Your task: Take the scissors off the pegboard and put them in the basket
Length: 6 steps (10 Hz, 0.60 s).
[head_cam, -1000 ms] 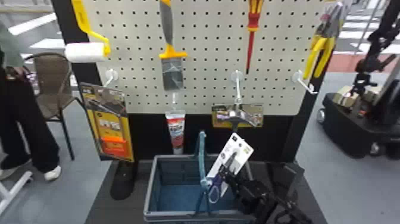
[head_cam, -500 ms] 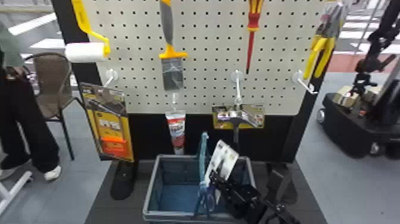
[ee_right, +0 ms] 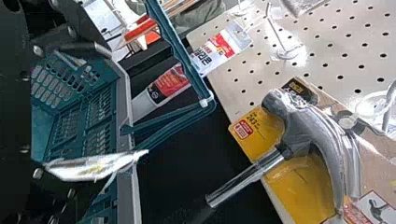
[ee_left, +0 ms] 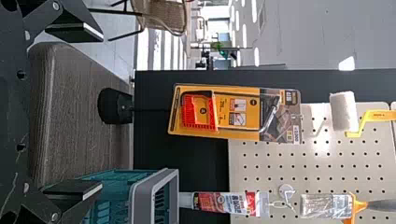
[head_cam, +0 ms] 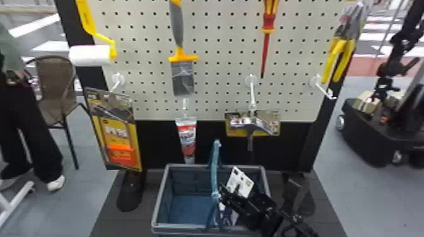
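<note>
At the basket's right part in the head view is my right gripper (head_cam: 234,198). The scissors' white card (head_cam: 241,183) tilts up behind it, and the blue scissors handles (head_cam: 226,216) show below, inside the basket (head_cam: 158,201). In the right wrist view the right gripper (ee_right: 98,123) stands open, its upper finger (ee_right: 86,47) well apart from the card (ee_right: 93,166), which is seen nearly edge-on over the basket rim (ee_right: 125,98). My left gripper (ee_left: 86,112) is parked open in the left wrist view, near the basket (ee_left: 154,196).
The basket's handle (head_cam: 215,167) stands upright beside the right gripper. Behind hang a hammer (head_cam: 249,124), a glue tube (head_cam: 187,137) and a yellow-backed package (head_cam: 118,135). Higher up are a roller (head_cam: 91,55), scraper (head_cam: 182,77), screwdriver (head_cam: 268,22) and pliers (head_cam: 339,56).
The right gripper moved down toward the basket and its fingers opened. The card came lower with it, and its lower part is now inside the basket.
</note>
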Each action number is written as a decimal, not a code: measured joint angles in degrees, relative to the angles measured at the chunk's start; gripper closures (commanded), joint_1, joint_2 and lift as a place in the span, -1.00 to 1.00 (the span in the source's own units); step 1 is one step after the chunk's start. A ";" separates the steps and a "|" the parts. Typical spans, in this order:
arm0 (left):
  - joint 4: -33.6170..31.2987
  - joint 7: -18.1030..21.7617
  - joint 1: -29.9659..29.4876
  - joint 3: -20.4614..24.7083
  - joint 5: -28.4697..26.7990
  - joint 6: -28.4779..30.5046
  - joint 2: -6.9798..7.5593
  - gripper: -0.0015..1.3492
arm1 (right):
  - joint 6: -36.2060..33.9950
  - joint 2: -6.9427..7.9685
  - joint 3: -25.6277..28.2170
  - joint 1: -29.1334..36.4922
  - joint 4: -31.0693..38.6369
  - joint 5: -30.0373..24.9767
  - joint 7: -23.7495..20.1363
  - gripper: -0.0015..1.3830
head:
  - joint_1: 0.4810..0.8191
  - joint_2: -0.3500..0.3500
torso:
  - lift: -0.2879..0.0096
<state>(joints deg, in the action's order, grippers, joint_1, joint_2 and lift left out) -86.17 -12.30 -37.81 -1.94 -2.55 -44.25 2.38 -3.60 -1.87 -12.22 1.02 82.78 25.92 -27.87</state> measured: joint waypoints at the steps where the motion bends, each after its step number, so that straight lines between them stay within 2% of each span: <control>1: 0.03 0.00 0.00 -0.05 0.00 -0.04 0.00 -0.72 | 0.00 -0.05 0.00 -0.07 0.09 0.05 -0.05 -0.77 | -0.60 0.00 | 0.26; 6: 0.17 0.01 0.22 -0.08 -0.08 -0.05 0.00 -0.72 | 0.00 -0.21 0.00 -0.24 0.39 0.25 -0.08 -0.76 | -0.60 0.00 | 0.26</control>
<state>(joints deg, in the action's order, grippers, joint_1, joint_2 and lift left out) -86.00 -12.29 -37.58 -2.02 -2.63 -44.30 2.37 -3.60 -2.08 -12.21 0.78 83.18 26.17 -27.95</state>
